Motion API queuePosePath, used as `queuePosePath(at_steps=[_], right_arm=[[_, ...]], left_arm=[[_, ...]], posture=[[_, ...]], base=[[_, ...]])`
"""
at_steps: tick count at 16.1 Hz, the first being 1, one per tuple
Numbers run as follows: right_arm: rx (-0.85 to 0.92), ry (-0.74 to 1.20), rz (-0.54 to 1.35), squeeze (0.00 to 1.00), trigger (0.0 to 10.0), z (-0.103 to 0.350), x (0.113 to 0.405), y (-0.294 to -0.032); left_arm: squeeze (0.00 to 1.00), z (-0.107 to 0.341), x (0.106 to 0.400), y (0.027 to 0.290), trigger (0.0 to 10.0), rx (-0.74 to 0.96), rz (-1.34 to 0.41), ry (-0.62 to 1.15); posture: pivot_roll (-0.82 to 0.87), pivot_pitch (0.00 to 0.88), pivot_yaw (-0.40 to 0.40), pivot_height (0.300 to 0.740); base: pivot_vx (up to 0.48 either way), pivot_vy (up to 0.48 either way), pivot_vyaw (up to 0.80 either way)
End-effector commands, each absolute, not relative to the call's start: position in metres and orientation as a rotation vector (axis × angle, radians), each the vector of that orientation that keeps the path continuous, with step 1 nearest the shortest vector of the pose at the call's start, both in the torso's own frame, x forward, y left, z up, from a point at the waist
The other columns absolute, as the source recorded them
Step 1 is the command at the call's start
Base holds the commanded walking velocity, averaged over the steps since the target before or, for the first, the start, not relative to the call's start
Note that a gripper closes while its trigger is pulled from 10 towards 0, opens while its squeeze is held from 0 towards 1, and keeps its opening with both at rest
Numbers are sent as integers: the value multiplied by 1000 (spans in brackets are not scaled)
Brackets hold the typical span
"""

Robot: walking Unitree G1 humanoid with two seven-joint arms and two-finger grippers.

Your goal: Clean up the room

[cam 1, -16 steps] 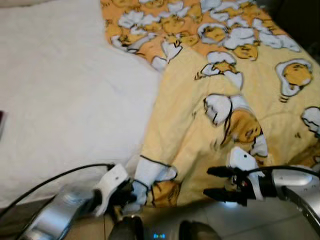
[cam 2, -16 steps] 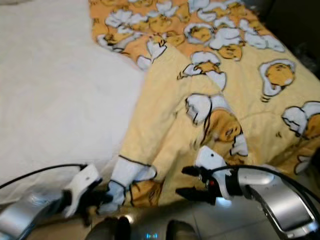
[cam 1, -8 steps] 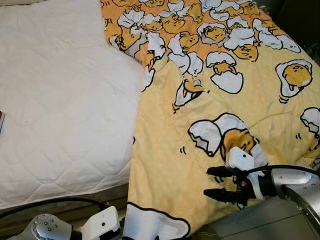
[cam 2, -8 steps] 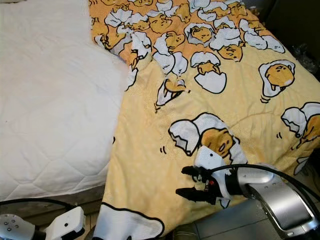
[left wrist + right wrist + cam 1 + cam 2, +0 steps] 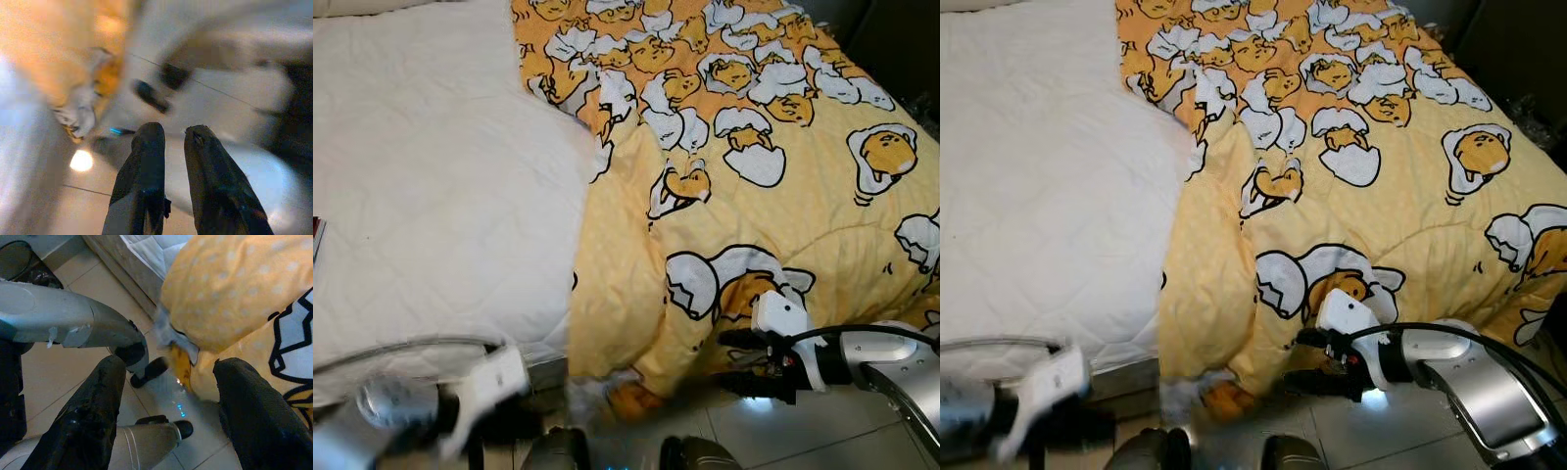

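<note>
Yellow egg-print quilt [image 5: 773, 196] may slide off the white mattress [image 5: 431, 196]: left gripper [image 5: 176, 161] fingers nearly together, right gripper [image 5: 736, 359] fingers spread, neither holding.

The robot's silver arms ended in white wrist housings and long black fingers [image 5: 93, 416], with black cable [image 5: 862, 331] looped over the right forearm.

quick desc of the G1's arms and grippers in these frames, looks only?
Silver metallic arms with white wrist housings and thin black cables looping off them. The right gripper has two long black textured fingers; a small light glows beneath it. The left gripper has two dark, rounded, scuffed fingers.
</note>
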State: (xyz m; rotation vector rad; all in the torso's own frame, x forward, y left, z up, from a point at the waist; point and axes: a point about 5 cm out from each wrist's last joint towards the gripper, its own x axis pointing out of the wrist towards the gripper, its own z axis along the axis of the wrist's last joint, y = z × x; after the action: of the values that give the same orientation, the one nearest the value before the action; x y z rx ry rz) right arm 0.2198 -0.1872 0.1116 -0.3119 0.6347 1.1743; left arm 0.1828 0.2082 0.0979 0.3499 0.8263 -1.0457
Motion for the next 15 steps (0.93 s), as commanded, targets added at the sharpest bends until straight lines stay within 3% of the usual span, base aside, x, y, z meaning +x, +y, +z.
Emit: queuePosePath(at_steps=[1,2,3,5,9,15], right_arm=[[-321,613,1176,0,10000,113,221,-184],[-315,602,1164,0,10000,112,222,-182],[-304,589,1137,0,10000,109,225,-179],[-301,582,1123,0,10000,106,227,-173],[-308,518,1064,0,10000,108,242,-158],[-307,492,1063,0,10000,111,250,-148]], left_arm=[[0,102,196,212,10000,364,-960,763],[184,106,219,210,10000,303,-840,678],[1000,111,243,202,10000,167,-718,600],[1000,111,258,185,10000,52,-684,560],[1000,82,288,146,10000,148,-661,540],[1000,54,315,138,10000,226,-512,623]], posture=[[-98,125,-6,740],[-95,126,-7,740],[-93,127,-11,740],[-92,130,-15,740],[-96,143,-2,740],[-103,162,18,740]], base=[[0,0,0],[0,0,0],[0,0,0],[0,0,0],[0,0,0],[0,0,0]])
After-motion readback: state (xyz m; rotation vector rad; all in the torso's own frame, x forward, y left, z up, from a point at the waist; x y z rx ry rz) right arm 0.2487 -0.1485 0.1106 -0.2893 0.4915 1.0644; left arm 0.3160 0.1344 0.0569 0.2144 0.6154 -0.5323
